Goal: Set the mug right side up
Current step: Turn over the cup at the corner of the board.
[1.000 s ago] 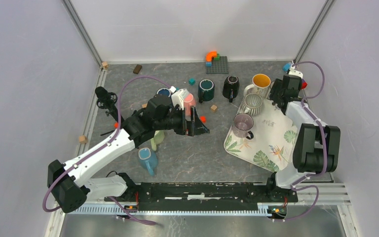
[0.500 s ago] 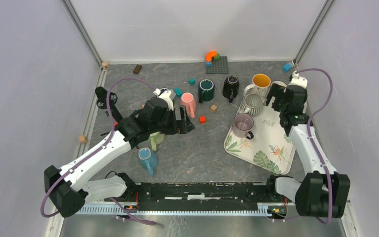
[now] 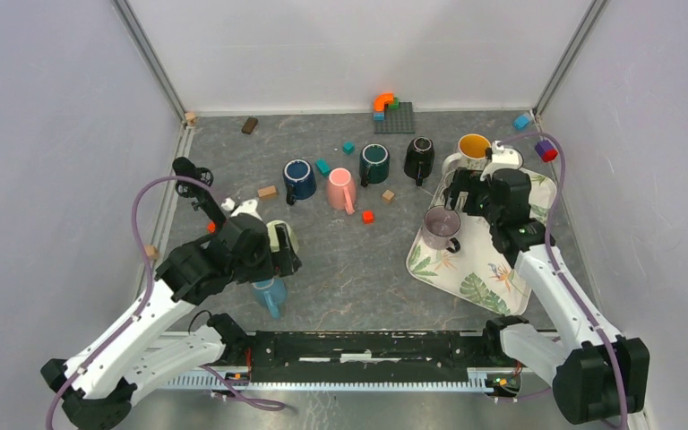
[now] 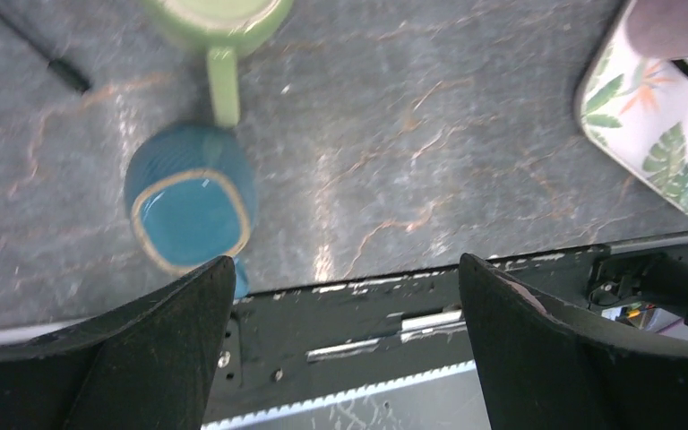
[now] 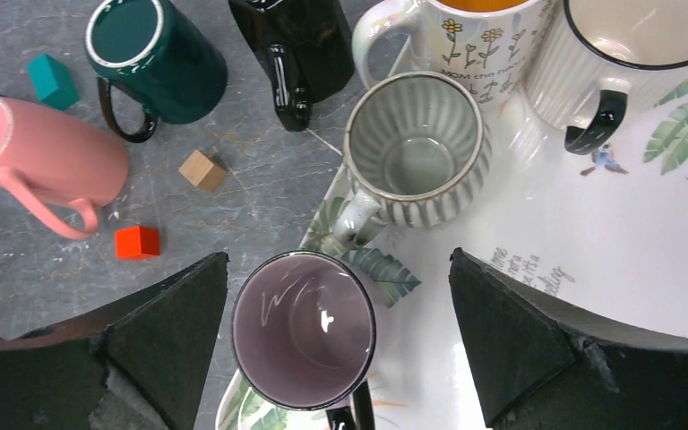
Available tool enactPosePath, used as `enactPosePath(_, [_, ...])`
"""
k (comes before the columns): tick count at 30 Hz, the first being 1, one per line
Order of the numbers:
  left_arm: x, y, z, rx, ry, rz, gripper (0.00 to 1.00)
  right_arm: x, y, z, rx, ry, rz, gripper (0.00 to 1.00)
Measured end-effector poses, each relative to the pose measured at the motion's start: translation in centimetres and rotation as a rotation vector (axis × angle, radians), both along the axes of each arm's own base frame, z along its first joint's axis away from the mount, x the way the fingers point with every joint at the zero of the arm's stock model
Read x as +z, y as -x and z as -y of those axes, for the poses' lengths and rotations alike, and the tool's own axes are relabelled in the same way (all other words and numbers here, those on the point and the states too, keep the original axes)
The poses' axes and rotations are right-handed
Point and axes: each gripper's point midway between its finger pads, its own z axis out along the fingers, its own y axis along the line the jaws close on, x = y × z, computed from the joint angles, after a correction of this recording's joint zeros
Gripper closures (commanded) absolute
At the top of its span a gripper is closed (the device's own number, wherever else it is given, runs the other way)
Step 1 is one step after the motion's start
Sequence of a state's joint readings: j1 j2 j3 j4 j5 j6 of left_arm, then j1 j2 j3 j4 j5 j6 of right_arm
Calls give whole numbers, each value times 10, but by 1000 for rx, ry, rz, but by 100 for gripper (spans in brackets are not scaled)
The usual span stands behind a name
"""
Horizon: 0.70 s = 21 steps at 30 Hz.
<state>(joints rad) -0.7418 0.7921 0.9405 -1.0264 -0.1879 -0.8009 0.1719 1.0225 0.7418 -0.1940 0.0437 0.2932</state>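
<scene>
Right gripper [image 5: 339,269] is fully open, nothing between the fingers. It hangs over the left part of the tray [image 5: 609,233], above the purple mug [image 5: 305,327] and the grey ribbed mug [image 5: 417,148], touching neither as far as the wrist view shows.

White ribbed mug [image 5: 566,72] with black handle: upright on the tray, mouth up, cream inside visible, free of the gripper. It sits at the tray's far side, just beside the floral mug [image 5: 466,40] with the yellow inside; can't tell if the two touch. Grey ribbed mug is also mouth up at the tray's left edge, handle out toward the table [image 3: 358,260]. Purple mug is mouth up on the tray's left corner.

Off the tray, on the table: black mug [image 5: 300,45], dark green mug [image 5: 157,58] and pink mug [image 5: 45,161] in a row. Pink and dark green look bottom up; black one, can't tell. Wooden block [image 5: 202,170], red block [image 5: 137,242] and teal block [image 5: 52,79] lie near them.

Left gripper [image 4: 345,264] is also wide open and holding nothing, over the near-left of the table, well apart from the tray. Under it: teal-blue mug [image 4: 193,210], bottom up, and a light green mug [image 4: 219,18] whose handle points at the teal-blue one and seems to touch it. Navy mug [image 3: 299,179] stands farther back, left of the pink one.
</scene>
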Motion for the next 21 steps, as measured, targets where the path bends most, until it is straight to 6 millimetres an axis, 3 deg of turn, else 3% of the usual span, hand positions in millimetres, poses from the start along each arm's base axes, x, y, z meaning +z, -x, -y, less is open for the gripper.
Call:
enactPosePath(6, [-27,32,-24,78,-29,-125,0,6,5,-6,22,-29,27,2])
enactPosePath(12, [-62,50,-36,175,-64,-245,3,17,8,-6,25,-40,60,2])
enactPosePath(21, [-95,59,-42,281,-87,-332,34,33,13,-6,31,-49,110,2])
